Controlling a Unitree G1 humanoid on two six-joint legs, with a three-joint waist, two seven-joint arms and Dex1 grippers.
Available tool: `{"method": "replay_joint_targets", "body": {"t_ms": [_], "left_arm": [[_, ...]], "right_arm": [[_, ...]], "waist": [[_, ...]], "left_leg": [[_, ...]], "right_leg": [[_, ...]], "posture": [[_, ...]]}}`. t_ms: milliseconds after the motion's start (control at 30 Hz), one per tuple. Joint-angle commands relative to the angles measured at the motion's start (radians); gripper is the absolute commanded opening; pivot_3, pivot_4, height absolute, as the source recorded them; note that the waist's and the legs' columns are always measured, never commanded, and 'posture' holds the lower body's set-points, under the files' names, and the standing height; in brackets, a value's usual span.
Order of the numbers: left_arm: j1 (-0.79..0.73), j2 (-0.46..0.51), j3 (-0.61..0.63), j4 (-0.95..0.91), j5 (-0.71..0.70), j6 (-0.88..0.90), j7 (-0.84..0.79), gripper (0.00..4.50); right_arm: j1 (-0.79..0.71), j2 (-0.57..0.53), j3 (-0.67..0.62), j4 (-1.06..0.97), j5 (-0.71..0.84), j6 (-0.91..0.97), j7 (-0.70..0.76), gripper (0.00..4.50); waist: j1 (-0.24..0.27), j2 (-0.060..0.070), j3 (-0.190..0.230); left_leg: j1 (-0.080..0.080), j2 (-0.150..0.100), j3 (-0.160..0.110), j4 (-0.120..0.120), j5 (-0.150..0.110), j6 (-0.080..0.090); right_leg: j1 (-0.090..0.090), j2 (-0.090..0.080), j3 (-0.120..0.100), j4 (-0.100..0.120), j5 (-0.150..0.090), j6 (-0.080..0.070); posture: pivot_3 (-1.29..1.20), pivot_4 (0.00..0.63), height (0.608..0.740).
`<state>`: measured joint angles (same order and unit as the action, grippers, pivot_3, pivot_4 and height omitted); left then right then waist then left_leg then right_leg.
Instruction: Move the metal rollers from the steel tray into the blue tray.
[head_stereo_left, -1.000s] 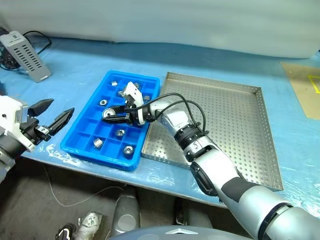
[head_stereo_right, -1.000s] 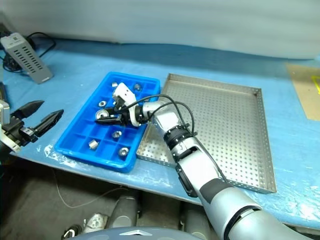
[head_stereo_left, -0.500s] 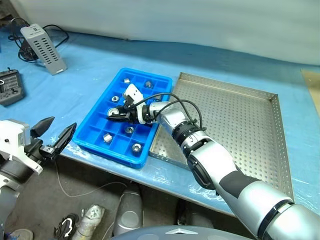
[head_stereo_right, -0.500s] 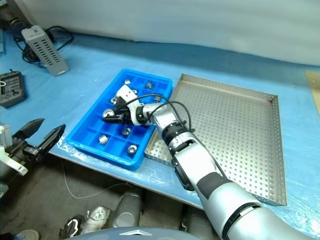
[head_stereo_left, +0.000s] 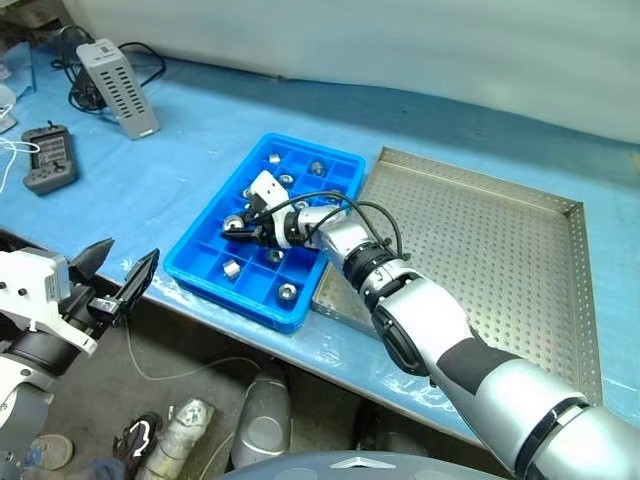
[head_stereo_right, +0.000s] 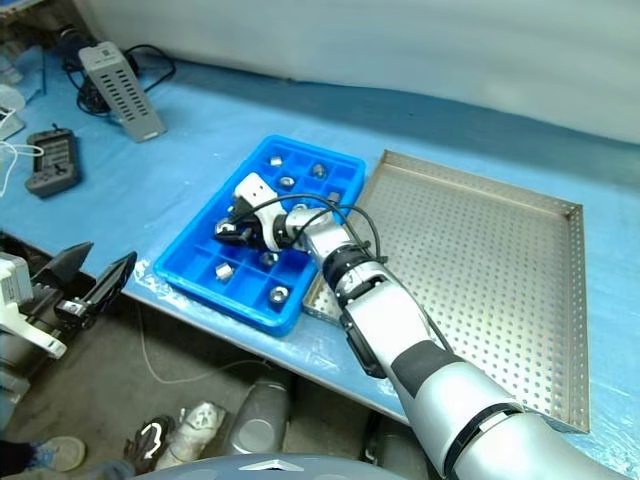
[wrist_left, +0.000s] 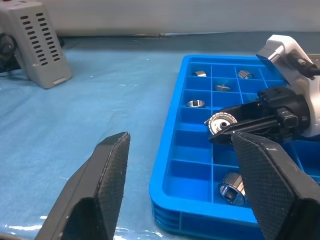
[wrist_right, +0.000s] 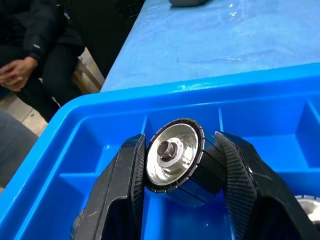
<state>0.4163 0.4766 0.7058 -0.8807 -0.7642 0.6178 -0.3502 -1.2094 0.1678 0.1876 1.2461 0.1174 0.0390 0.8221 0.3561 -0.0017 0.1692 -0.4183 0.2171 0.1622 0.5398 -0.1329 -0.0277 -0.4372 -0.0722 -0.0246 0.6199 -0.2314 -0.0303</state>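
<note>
My right gripper (head_stereo_left: 237, 226) reaches across the blue tray (head_stereo_left: 216, 201) and is shut on one of the metal rollers (wrist_right: 172, 155), a shiny disc with a central hub. It holds the roller just above a compartment on the tray's left side. Several more rollers lie in other compartments, such as one (head_stereo_left: 287, 292) near the front and one (head_stereo_left: 317, 167) at the back. The steel tray (head_stereo_left: 480, 260) sits right of the blue tray, and its perforated floor lies bare. My left gripper (head_stereo_left: 115, 275) hangs open off the table's front left edge, pointing toward the blue tray (wrist_left: 165, 165).
A grey vented box (head_stereo_left: 118, 72) with cables and a black handset (head_stereo_left: 47, 158) lie at the table's far left. A person in dark clothes (wrist_right: 30, 45) sits beyond the table's left end. The table's front edge runs just below the blue tray.
The camera has swung left, so the whole scene has shifted right. My right gripper carried the roller slightly further and lower over the blue tray. My left gripper drew back and down from the table edge.
</note>
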Motion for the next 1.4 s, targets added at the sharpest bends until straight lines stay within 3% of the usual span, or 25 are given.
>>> {"method": "replay_joint_targets", "body": {"t_ms": [33,333,567,733,967,1167,1400], "left_arm": [[0.017,0.000,0.002,-0.049,-0.014,-0.029,0.017,3.43],[0.031,0.006,-0.018,-0.069,-0.028,-0.030,0.050,3.43],[0.031,0.012,-0.045,-0.079,-0.030,-0.030,0.072,3.43],[0.015,0.035,-0.051,-0.068,-0.042,-0.026,0.076,3.43],[-0.069,0.088,-0.104,0.003,-0.047,-0.019,0.048,3.43],[-0.309,0.169,-0.255,0.227,0.020,-0.033,-0.038,3.43],[-0.668,0.174,-0.497,0.522,0.111,-0.079,-0.223,3.43]], "right_arm": [[-0.094,0.360,-0.004,-0.016,0.004,-0.038,-0.006,1.75],[-0.094,0.442,0.016,-0.024,0.007,-0.052,-0.019,1.75],[-0.075,0.437,0.054,-0.004,-0.024,-0.086,-0.087,1.75],[-0.087,0.425,0.049,-0.002,-0.018,-0.076,-0.093,3.37],[-0.130,0.374,0.019,-0.070,0.040,-0.049,0.005,3.37],[-0.176,0.199,-0.028,-0.172,0.089,0.028,0.026,3.37],[-0.085,-0.058,-0.054,-0.371,0.053,0.099,-0.014,3.37]], "waist": [[0.009,0.000,0.000],[0.055,0.001,0.000],[0.078,0.003,0.002],[0.079,0.004,0.002],[0.068,0.005,0.003],[0.030,0.009,0.005],[-0.122,0.008,0.004]], "left_leg": [[0.000,0.000,0.000,0.000,0.000,0.000],[0.000,-0.001,-0.003,0.000,0.000,0.000],[0.000,-0.002,-0.008,0.001,-0.001,-0.001],[0.000,-0.002,-0.010,0.001,-0.001,-0.002],[0.000,-0.002,-0.011,0.002,0.000,-0.004],[0.002,0.004,-0.012,0.005,0.003,-0.010],[-0.001,0.004,-0.011,0.021,0.004,-0.013]], "right_leg": [[0.000,0.000,0.000,0.000,0.000,0.000],[0.000,0.001,0.002,0.001,-0.001,0.002],[0.000,0.003,0.002,0.002,-0.001,0.002],[0.000,0.004,0.002,0.003,-0.001,0.002],[0.000,0.008,0.002,0.004,-0.001,0.002],[0.000,0.017,0.003,0.008,0.000,0.001],[-0.002,0.016,0.004,0.022,0.001,-0.001]], "posture": [[0.69,0.150,0.740],[0.72,0.150,0.740],[0.72,0.150,0.740],[0.69,0.150,0.740],[0.56,0.150,0.740],[0.34,0.150,0.740],[0.05,0.150,0.740]]}}
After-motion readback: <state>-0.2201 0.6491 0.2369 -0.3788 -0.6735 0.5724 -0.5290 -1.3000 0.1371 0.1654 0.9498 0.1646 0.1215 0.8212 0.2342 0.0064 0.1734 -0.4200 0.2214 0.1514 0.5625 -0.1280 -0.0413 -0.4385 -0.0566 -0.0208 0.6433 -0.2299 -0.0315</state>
